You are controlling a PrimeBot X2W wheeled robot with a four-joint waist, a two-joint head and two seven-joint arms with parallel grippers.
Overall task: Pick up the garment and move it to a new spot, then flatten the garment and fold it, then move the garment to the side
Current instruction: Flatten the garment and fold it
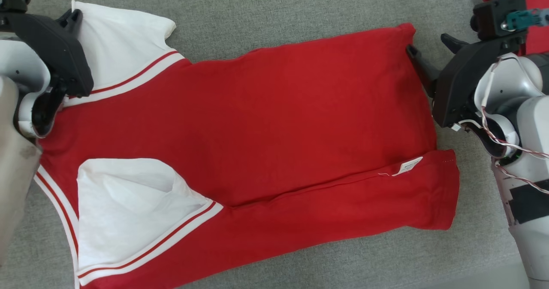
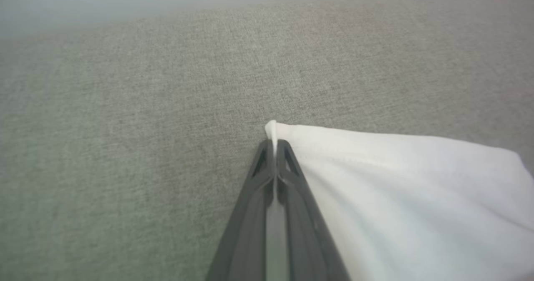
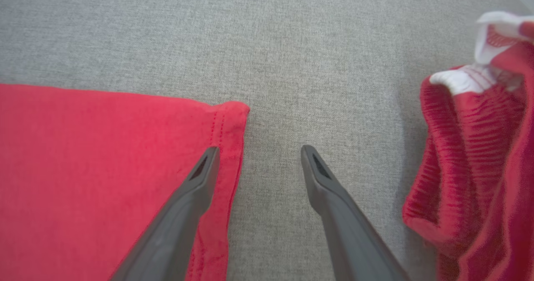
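Observation:
The garment (image 1: 274, 121), a red shirt with white sleeves, lies spread on the grey cushion, its near side folded over along the body. My left gripper (image 1: 76, 16) is shut on the corner of the far white sleeve (image 2: 417, 197); in the left wrist view a sliver of white cloth pokes out between the closed tips of the left gripper (image 2: 274, 143). My right gripper (image 1: 429, 44) stands open at the far hem corner. In the right wrist view one finger of the right gripper (image 3: 259, 149) lies over the red hem (image 3: 104, 168), the other over bare cushion.
A second crumpled red and white piece of clothing (image 3: 471, 168) lies just right of my right gripper, at the top right corner of the head view (image 1: 532, 14). A white label (image 1: 407, 166) shows on the folded edge. Grey cushion (image 1: 279, 14) surrounds the shirt.

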